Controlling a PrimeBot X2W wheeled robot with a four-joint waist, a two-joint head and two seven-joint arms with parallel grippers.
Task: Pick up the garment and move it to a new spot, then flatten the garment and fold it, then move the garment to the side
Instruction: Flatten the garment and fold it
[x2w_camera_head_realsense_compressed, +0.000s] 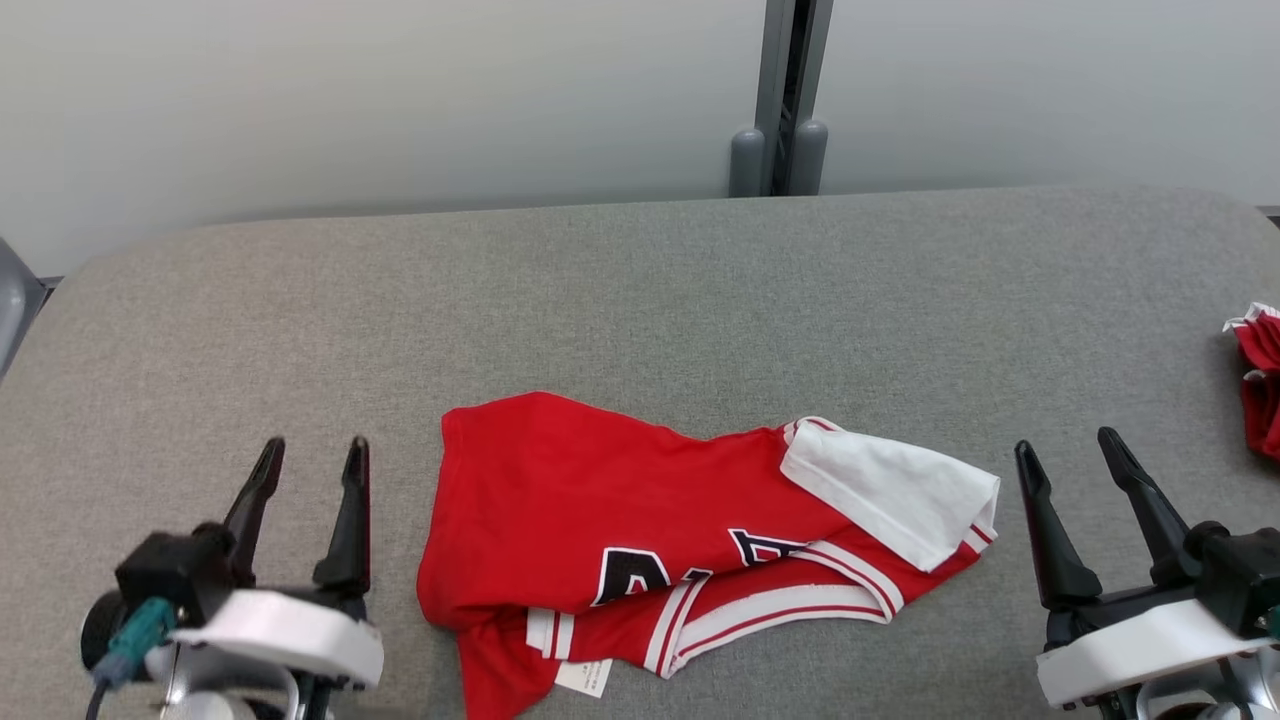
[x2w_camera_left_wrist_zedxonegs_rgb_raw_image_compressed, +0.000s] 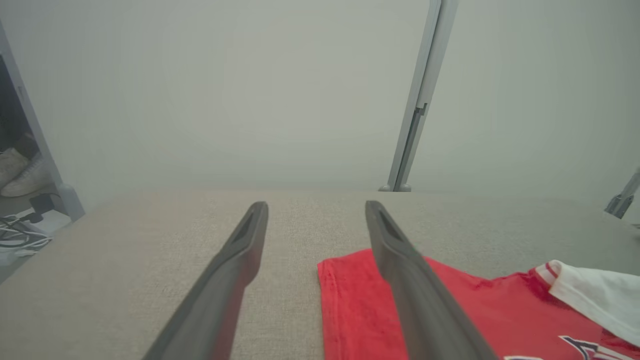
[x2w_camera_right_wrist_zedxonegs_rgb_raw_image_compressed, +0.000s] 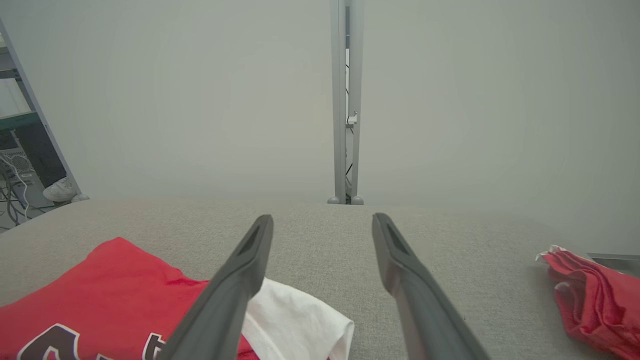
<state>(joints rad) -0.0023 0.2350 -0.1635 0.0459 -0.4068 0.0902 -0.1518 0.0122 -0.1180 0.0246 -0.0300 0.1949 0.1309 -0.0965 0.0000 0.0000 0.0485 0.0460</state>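
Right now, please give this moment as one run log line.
left gripper: open, empty | right gripper: open, empty | shirt: crumpled on table, between grippers | other red cloth: far right

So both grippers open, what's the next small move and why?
Probably ease the left gripper rightward and down onto the red jersey's left edge. The jersey lies crumpled and untouched on the grey table; that gripper and the right gripper stand open, empty, flanking it.
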